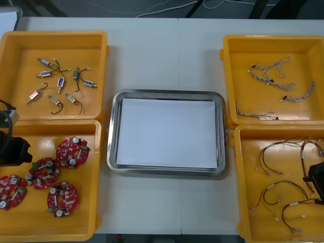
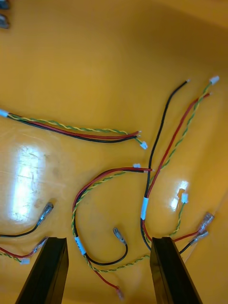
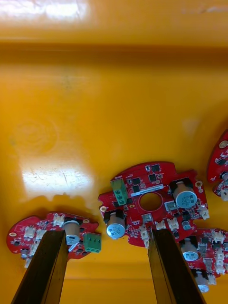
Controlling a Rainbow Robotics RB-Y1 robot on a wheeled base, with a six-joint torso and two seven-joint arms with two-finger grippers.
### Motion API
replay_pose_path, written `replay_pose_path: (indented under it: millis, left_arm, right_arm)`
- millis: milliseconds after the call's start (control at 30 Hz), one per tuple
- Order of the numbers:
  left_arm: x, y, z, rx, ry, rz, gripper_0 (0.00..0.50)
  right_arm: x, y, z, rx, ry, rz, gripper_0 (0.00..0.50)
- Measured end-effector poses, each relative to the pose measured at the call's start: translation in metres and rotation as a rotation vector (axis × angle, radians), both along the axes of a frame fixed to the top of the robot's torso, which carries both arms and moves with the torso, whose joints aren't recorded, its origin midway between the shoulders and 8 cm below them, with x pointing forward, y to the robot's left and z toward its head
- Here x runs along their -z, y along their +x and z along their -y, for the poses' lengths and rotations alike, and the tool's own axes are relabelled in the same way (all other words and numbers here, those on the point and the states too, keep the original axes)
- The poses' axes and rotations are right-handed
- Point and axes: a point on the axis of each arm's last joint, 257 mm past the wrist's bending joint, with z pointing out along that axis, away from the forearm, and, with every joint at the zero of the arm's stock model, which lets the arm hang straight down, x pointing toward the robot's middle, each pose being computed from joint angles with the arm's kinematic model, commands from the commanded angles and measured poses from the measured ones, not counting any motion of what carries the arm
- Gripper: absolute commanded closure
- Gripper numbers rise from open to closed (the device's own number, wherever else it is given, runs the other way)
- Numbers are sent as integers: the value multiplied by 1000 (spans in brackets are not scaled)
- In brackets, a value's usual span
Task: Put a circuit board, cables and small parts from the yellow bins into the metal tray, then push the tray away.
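Several round red circuit boards (image 1: 73,152) lie in the near left yellow bin (image 1: 93,202). My left gripper (image 3: 107,268) hangs open just above them, one board (image 3: 151,203) lying beyond its fingertips and another (image 3: 50,233) by one finger. In the near right yellow bin (image 1: 245,202), my right gripper (image 2: 109,270) stands open over red and yellow cables (image 2: 107,180) with nothing held. The metal tray (image 1: 114,131), white inside, sits between the bins and holds nothing. In the front view the left arm (image 1: 11,149) is at the left edge and the right arm (image 1: 316,181) at the right edge.
The far left yellow bin (image 1: 101,76) holds several small metal parts (image 1: 61,83). Twisted blue and white cables (image 1: 271,76) lie in the far right yellow bin (image 1: 228,81). Bare table runs beyond the tray and along the front edge.
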Motion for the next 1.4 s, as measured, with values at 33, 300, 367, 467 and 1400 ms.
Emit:
replay_pose_path:
  millis: [33,300,367,467,1400]
  left_arm:
    - [1,0,1,-1,-3,-1,3]
    - [12,-3,5,-22,-24,-21,5]
    - [14,-3,5,-27,-23,-24,5]
    - [15,-3,5,-32,-21,-24,12]
    - [20,13,6,-45,-4,34,18]
  right_arm:
    - [2,-1,-1,9,8,0,0]
    - [12,-6,-7,43,39,6,0]
    - [13,-6,-8,49,44,12,0]
    - [15,-2,-7,59,49,27,0]
    - [55,5,-3,91,33,21,0]
